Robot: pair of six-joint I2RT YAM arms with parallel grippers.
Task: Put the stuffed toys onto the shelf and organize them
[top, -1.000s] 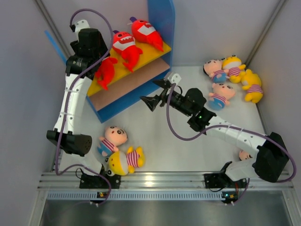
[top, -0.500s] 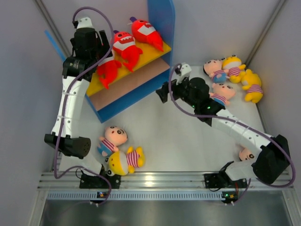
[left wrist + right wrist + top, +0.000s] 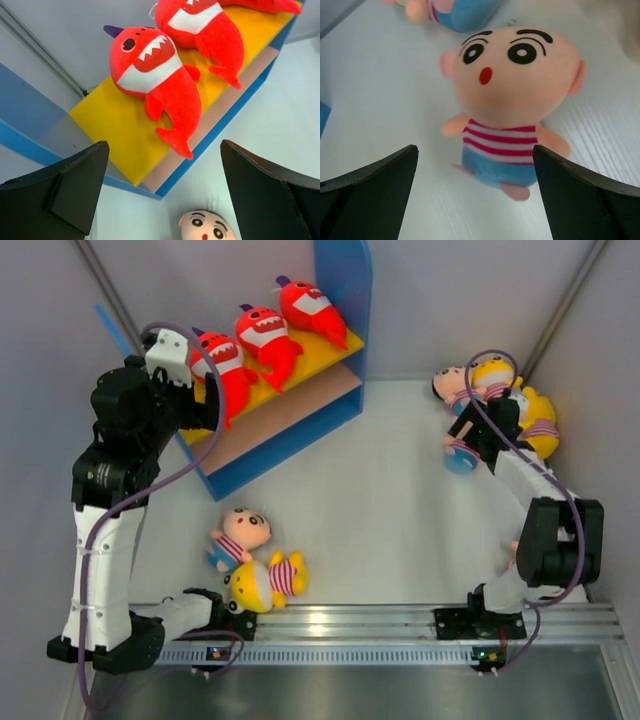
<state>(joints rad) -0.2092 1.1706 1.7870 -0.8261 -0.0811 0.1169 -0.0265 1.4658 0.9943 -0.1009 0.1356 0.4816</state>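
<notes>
At eleven o'clock, three red sharks [image 3: 265, 335] lie on the shelf [image 3: 345, 280]. Left gripper [image 3: 164, 150] and right gripper [image 3: 475, 150] gape empty, the right over a pink-faced doll [image 3: 512, 65].

Bright, even, diffuse light from above; only faint soft shadows on white table [image 3: 400, 530]. Mild glare along metal rail [image 3: 320, 625] at near edge. Wrist views sharp centrally, dark fingers [image 3: 55, 195] softly defocused.

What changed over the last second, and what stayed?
The left claw let go of the red shark, now lying on the yellow top board, and drew back. The right claw swung from the middle to the far right and hangs open over a pink-faced doll. The other two sharks and the two near dolls stayed.
</notes>
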